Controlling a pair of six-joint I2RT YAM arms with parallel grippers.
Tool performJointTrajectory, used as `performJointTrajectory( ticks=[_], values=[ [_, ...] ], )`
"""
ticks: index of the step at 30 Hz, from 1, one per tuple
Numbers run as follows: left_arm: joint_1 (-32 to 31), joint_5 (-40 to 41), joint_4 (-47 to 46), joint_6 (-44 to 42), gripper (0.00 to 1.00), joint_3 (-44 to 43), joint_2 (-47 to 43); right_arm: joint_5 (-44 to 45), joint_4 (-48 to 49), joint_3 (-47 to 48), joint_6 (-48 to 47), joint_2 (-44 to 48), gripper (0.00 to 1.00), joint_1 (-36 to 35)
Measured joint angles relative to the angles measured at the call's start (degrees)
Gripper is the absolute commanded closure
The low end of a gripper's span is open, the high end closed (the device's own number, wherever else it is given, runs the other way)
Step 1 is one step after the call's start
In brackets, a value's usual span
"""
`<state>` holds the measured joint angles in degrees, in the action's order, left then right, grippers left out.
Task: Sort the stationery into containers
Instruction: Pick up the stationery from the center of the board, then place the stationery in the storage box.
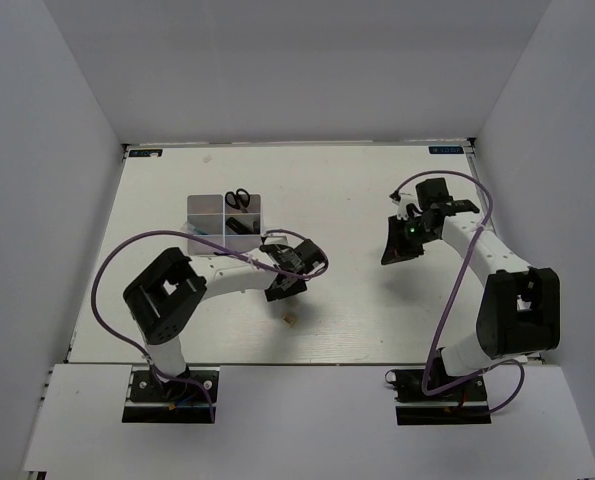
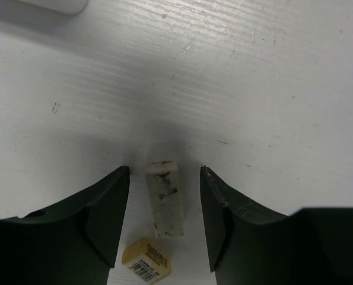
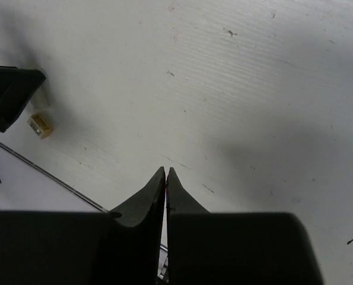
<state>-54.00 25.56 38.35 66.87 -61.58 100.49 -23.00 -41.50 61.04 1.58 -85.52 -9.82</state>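
In the left wrist view my left gripper [image 2: 165, 168] is open and low over the table. A dirty white eraser [image 2: 164, 199] lies on the table between its fingers, touching neither. A beige eraser with a barcode label [image 2: 146, 261] lies just in front of it, near the left finger [image 2: 105, 214]. From above, the left gripper [image 1: 285, 288] is right of the white organiser tray [image 1: 205, 208], and the beige eraser [image 1: 289, 321] shows in front of it. Black-handled scissors [image 1: 238, 198] lie in a back compartment. My right gripper [image 3: 166, 171] is shut and empty over bare table [image 1: 398, 250].
A dark item [image 1: 240, 225] lies in a nearer tray compartment. A tray corner [image 2: 57, 5] shows at the top left of the left wrist view. In the right wrist view both erasers [image 3: 40, 124] lie far left beside the left arm's finger [image 3: 10, 89]. White walls surround the table.
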Motion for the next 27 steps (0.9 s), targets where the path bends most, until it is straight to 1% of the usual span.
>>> performJointTrajectory(
  ticks=[2,6,7,9,10,12,14,15,16,17,18,19,20,21,22,25,27],
  values=[
    [0.0,-0.4,0.1,0.3,0.4,-0.8,1.2,-0.9,0.0,-0.1,0.0,0.0,0.96,0.7],
    [-0.5,-0.6,0.2,1.4,0.53,-1.6,2.0,-2.5,0.0,-0.1,0.0,0.0,0.96,1.8],
    [-0.8,-0.5,0.3,1.6,0.64,-1.6,2.1,-2.9,0.0,-0.2,0.0,0.0,0.96,2.1],
    [-1.4,-0.4,0.4,2.4,0.75,-1.6,2.1,-3.7,0.0,-0.2,0.0,0.1,0.96,2.9],
    [-1.7,-0.1,0.3,2.7,0.86,-1.4,2.1,-4.1,0.0,-0.2,0.0,0.1,0.96,3.2],
    [-2.4,0.9,-0.1,3.1,0.95,-0.8,1.8,-4.8,0.1,-0.5,0.0,0.2,0.94,3.8],
    [-2.9,1.7,-0.6,3.2,1.0,0.0,1.1,-5.5,0.0,-0.9,0.2,0.2,0.64,4.2],
    [-3.1,1.9,-0.3,3.0,1.0,0.2,0.7,-6.0,-0.1,-0.9,0.1,0.3,0.46,4.4],
    [-3.5,2.1,0.7,2.5,1.0,0.2,0.2,-6.7,-0.2,-0.9,0.0,0.3,0.18,4.6],
    [-3.8,2.5,1.8,1.8,1.0,0.2,-0.4,-7.5,-0.2,-0.9,-0.3,0.4,0.13,4.7],
    [-4.0,3.1,2.9,1.1,1.0,0.2,-1.1,-8.1,-0.3,-0.9,-1.1,0.4,0.12,4.9],
    [-4.2,4.0,4.6,0.2,1.0,0.2,-2.6,-8.8,-0.3,-0.9,-1.9,0.4,0.25,4.9],
    [-4.1,5.0,6.4,-0.6,1.0,-0.1,-4.5,-9.6,-0.4,-0.9,-2.6,0.4,0.45,4.9],
    [-3.7,6.4,8.3,-1.2,1.0,-0.5,-6.9,-10.3,-0.5,-0.9,-3.7,0.4,0.71,4.9],
    [-3.1,7.8,9.5,-1.9,1.0,-0.7,-9.5,-11.1,-0.5,-0.9,-4.4,0.5,1.0,4.9],
    [1.4,11.0,11.6,-3.6,1.0,-0.6,-19.9,-12.5,-0.8,-1.0,-5.2,0.8,1.0,4.9],
    [6.7,12.6,11.4,-4.4,1.0,0.5,-27.1,-13.3,-0.7,-1.1,-5.8,1.2,1.0,4.9]
  ],
)
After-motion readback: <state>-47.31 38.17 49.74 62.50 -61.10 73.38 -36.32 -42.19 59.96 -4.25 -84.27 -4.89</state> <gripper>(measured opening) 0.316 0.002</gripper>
